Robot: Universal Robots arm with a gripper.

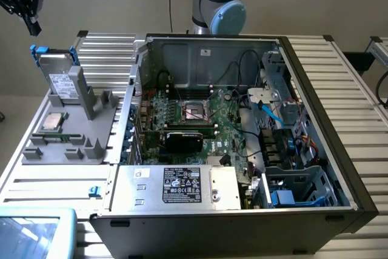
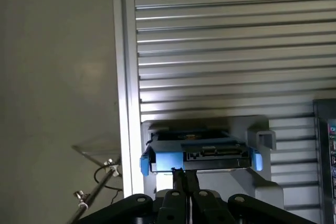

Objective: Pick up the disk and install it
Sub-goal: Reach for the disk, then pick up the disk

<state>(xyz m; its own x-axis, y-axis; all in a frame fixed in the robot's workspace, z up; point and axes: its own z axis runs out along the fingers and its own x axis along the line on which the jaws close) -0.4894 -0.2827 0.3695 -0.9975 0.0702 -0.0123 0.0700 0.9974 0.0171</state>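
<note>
Right now you're at the approach stage of the pick, and nothing is held. The slatted desk (image 1: 339, 89) carries the open computer case (image 1: 212, 39) and, to the exterior view's left of it, a grey holder (image 1: 91, 131). The disk (image 1: 59, 80) stands upright on edge in that holder, blue tabs up, not yet lifted and outside the case. Your gripper (image 1: 33, 23) hangs above the disk and apart from it, with its fingers pressed together on nothing. In the wrist view the disk's (image 2: 202, 153) top edge lies just past the gripper (image 2: 184, 174). By my judgement, the grasp calls for parting the fingers and lining them up across the disk's thin edge.
</note>
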